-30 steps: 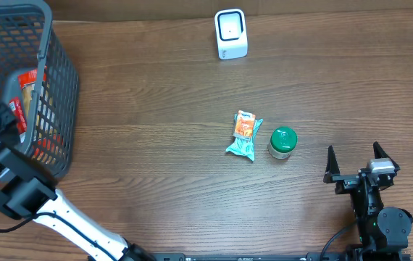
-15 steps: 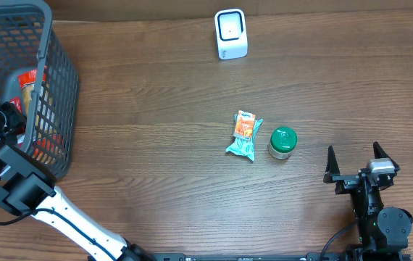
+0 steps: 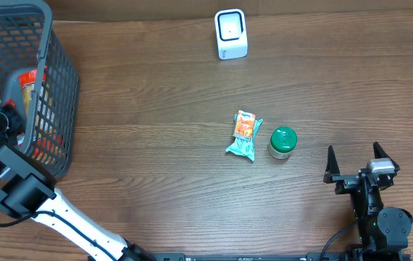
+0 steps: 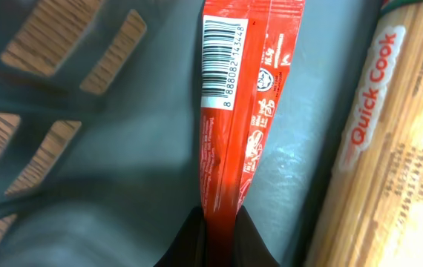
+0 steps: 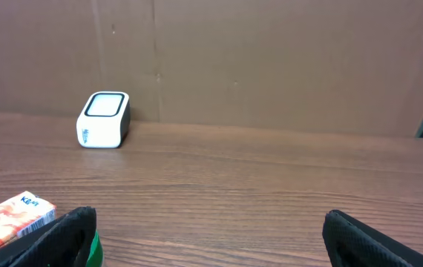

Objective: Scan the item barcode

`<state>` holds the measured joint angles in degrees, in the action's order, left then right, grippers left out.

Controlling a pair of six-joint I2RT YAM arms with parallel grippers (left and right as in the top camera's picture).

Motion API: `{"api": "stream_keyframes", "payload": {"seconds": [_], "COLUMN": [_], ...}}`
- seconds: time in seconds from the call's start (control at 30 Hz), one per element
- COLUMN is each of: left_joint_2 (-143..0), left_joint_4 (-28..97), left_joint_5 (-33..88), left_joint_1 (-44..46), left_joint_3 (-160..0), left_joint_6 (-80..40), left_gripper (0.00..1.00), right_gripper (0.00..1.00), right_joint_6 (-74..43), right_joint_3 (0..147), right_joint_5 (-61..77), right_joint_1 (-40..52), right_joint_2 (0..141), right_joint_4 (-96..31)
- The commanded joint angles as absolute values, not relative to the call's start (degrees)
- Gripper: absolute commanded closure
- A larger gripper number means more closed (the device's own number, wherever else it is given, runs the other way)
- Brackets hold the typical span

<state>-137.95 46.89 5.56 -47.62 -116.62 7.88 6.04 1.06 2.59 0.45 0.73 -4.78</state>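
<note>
My left gripper [image 4: 219,233] is down inside the grey basket [image 3: 56,87] and shut on the lower end of a red packet [image 4: 230,111]. The packet runs up the left wrist view from the jaws, and its white barcode [image 4: 221,59] faces the camera near its top end. In the overhead view the left arm's wrist [image 3: 3,119] and forearm show at the basket's near side. The white scanner [image 3: 230,34] stands at the table's far edge, also visible as the scanner [image 5: 104,119] in the right wrist view. My right gripper [image 3: 353,156] rests open at the front right, holding nothing.
A "Quick Cook" pasta pack [image 4: 389,148] lies right beside the red packet in the basket. At mid-table, an orange and teal packet [image 3: 244,135] lies next to a green-lidded jar [image 3: 282,141]. A brown board backs the table.
The left arm has shifted slightly inside the basket. The right arm and the things on the table have not moved.
</note>
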Motion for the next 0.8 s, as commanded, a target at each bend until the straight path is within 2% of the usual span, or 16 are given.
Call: {"api": "stream_keyframes", "payload": {"seconds": [0.0, 0.17, 0.43, 0.77], "left_joint_2": [-141.6, -137.64, -129.99, -129.1], "left_joint_4": [50.48, 52.69, 50.72, 51.4], "left_joint_5": [7.33, 9.41, 0.99, 4.8], "left_joint_1": [-47.51, -46.7, -45.15, -42.26], "left_joint_3": [-114.52, -119.55, -120.16, -120.09], "left_joint_6": [7.14, 3.22, 0.67, -0.89], "left_gripper": [0.96, 0.96, 0.96, 0.96], "right_gripper": [0.0, 0.0, 0.0, 0.0], "right_joint_6": [6.26, 6.26, 6.26, 6.26], "right_joint_3": [0.45, 0.45, 0.45, 0.45], "right_joint_5": [2.66, 2.66, 2.66, 2.66], "right_joint_1": [0.25, 0.25, 0.25, 0.25], "right_joint_2": [0.16, 0.16, 0.16, 0.16], "right_joint_4": [-4.62, -4.62, -4.62, -4.62]}}
